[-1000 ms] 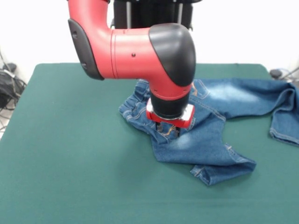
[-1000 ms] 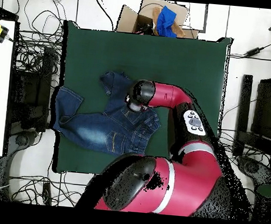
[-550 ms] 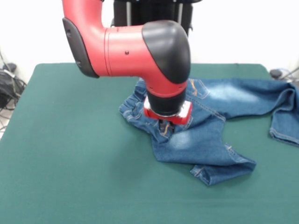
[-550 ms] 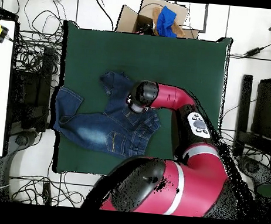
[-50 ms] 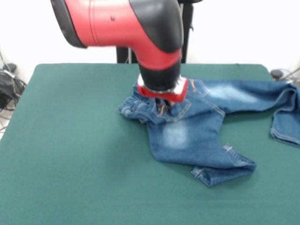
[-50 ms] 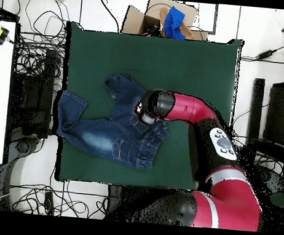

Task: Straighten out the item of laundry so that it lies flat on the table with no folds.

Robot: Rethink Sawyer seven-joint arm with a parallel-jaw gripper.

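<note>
The gripper (image 5: 161,106) is lifting the jeans (image 5: 197,136) near the waistband, its tips mostly hidden under the red wrist; it seems pinched on a raised fold of denim, though the overhead view covers this spot with the arm. The jeans lie rumpled on the green bench (image 5: 70,154), one leg folded, the other cut off at the frame's right edge.

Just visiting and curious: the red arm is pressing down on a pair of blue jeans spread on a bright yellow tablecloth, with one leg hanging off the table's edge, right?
Nearly. The cloth is dark green, not yellow: the front view shows the table plainly. The red arm's end effector is pulling the blue jeans up near the waistband, not pressing down, and one leg runs past the table's edge.
</note>
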